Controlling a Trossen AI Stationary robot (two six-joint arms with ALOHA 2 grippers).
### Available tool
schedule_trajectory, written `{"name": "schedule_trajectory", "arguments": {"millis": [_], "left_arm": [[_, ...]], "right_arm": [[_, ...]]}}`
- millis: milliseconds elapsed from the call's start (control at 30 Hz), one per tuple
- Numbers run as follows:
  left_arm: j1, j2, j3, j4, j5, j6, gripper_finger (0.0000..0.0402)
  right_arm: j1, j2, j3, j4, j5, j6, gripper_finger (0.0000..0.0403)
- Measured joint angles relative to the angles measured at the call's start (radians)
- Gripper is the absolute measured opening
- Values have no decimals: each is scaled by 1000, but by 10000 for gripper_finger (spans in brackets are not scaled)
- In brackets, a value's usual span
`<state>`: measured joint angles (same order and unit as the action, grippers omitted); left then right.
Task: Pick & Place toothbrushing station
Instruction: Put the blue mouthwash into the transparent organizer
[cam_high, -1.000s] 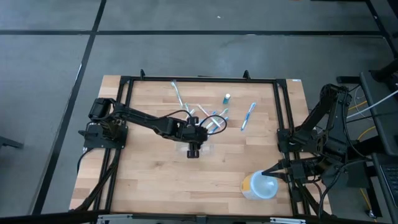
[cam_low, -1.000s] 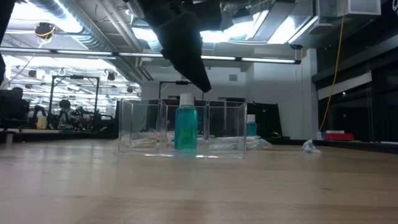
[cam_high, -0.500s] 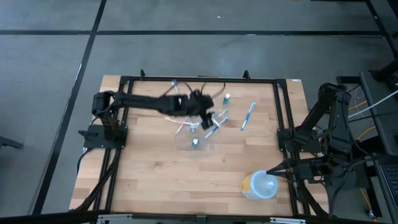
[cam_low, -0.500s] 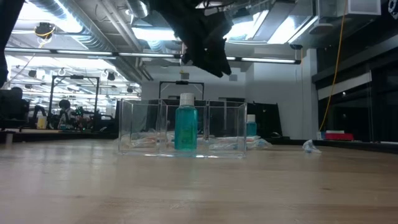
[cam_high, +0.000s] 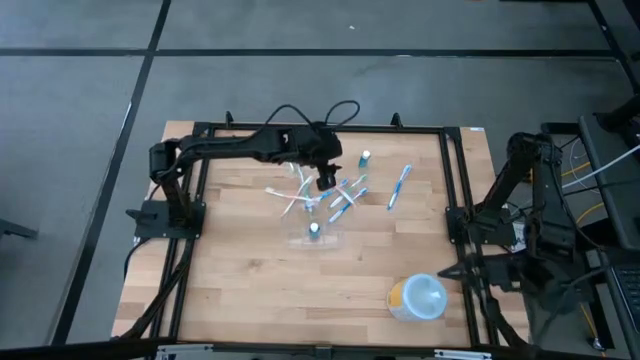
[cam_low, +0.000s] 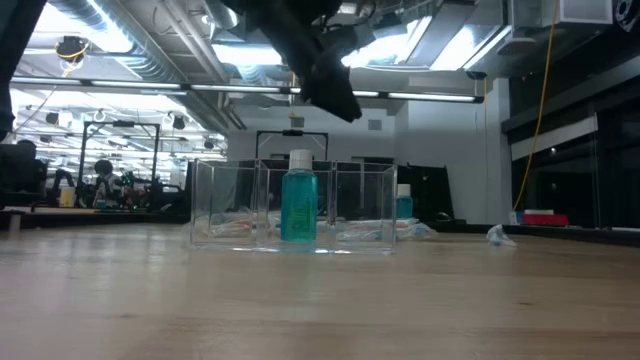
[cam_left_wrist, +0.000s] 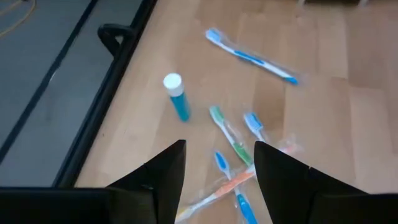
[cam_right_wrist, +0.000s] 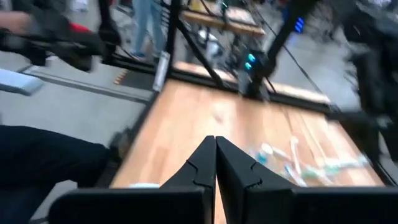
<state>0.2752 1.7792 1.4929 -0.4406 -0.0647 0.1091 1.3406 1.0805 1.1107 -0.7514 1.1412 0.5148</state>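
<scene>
My left gripper (cam_low: 335, 95) hangs high over the wooden table (cam_low: 320, 300), fingers pointing down and to the right; whether they are parted I cannot tell here. Below it, slightly to its left, the clear toothbrushing station (cam_low: 293, 206) stands upright, a teal bottle with a white cap (cam_low: 299, 201) in its middle compartment. A second teal bottle (cam_low: 403, 203) shows behind it, lower right of my gripper.

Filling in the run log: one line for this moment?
left tool: open, above toothbrushes | right tool: shut, moving | station: holds teal bottle
</scene>
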Motion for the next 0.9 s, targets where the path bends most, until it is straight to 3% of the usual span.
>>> {"name": "schedule_trajectory", "arguments": {"millis": [200, 333, 567, 733, 800, 900], "left_arm": [[-27, -14, 0, 0, 50, 53, 185], [-78, -33, 2, 3, 106, 63, 185], [-200, -97, 0, -140, 34, 113, 185], [-301, -194, -13, -218, 16, 60, 185], [-354, -247, -45, -198, -43, 53, 185], [-441, -338, -135, -159, -211, 36, 185]], "right_arm": [[-153, 1, 0, -242, -55, 285, 14], [-306, 17, 0, -337, -123, 332, 14], [-646, 3, 0, -510, -141, 306, 14], [-937, -6, 0, -533, -254, 206, 14], [-1031, -6, 0, -480, -309, 119, 14], [-1152, -7, 0, -324, -444, -53, 14]]}}
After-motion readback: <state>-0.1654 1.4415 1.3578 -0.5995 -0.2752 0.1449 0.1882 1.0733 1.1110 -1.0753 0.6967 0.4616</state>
